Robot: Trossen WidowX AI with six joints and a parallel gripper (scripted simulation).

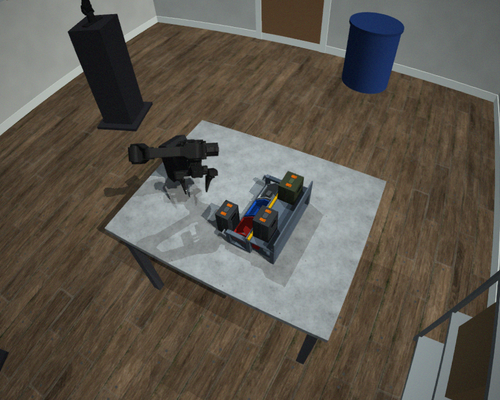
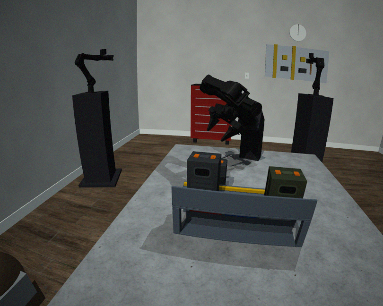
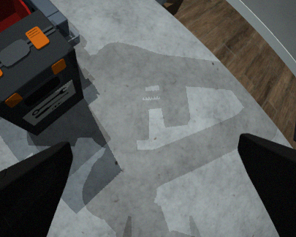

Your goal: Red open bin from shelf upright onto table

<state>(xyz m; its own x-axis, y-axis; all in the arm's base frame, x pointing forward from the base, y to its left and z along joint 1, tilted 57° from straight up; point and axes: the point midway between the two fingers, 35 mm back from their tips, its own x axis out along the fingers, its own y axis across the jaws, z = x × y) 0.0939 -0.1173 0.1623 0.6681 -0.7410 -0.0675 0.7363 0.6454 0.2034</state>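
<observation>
The red open bin point(image 1: 244, 226) point(image 3: 8, 12) sits in the grey-blue shelf point(image 1: 294, 222) point(image 2: 244, 204) point(image 3: 55, 16) at its near-left end in the top view. Any parts inside it cannot be made out. A dark toolbox point(image 1: 227, 217) point(image 3: 33, 62) stands on the table point(image 1: 349, 193) point(image 2: 119, 273) point(image 3: 209, 194) directly before that end and hides part of the bin. My gripper point(image 1: 196, 192) point(image 2: 214, 135) point(image 3: 156, 146) is open and empty, above the table on the arm's side of the shelf, well short of the bin.
A blue bin point(image 1: 255, 208) and a grey bin point(image 1: 267, 189) stand beside the red one. A second dark toolbox point(image 1: 265, 223) point(image 2: 203, 171) and a green toolbox point(image 1: 289, 189) point(image 2: 286, 182) stand on top of the shelf, behind a yellow bar point(image 1: 273, 200) point(image 2: 241, 189).
</observation>
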